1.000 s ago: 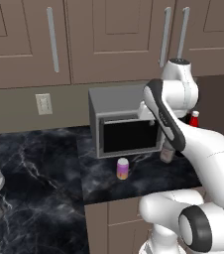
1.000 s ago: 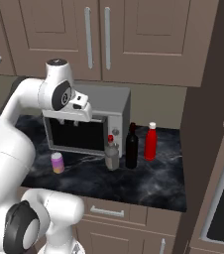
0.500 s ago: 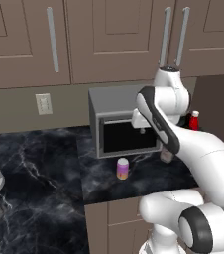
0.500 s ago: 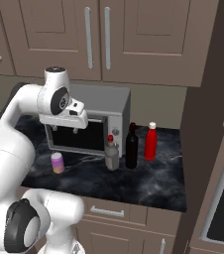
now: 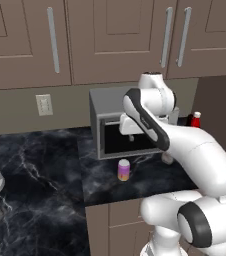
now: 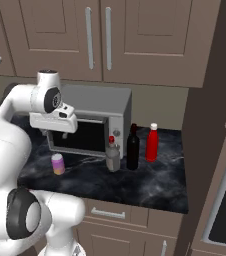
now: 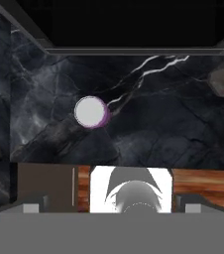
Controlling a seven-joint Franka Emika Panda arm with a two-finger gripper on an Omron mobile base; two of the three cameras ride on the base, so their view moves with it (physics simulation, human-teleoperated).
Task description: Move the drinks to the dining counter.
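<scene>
Drinks stand on the black marble worktop in front of the grey microwave, four by my count: one pink-purple can, one squat clear bottle with a red cap, one tall dark wine bottle and one slim red bottle. The can stands alone off the microwave's left front corner; the three bottles stand close together in a row at its right end, none of them held. Compared with a second ago, my arm has swung left, away from the bottles, and the hand now hangs above the worktop, in front of the microwave door and over the can. Looking down from the hand, I see the can's round pale top left of centre against the marble. The hand has gone from part-closed to wide and empty. None of the four drinks has moved on the worktop since then.
</scene>
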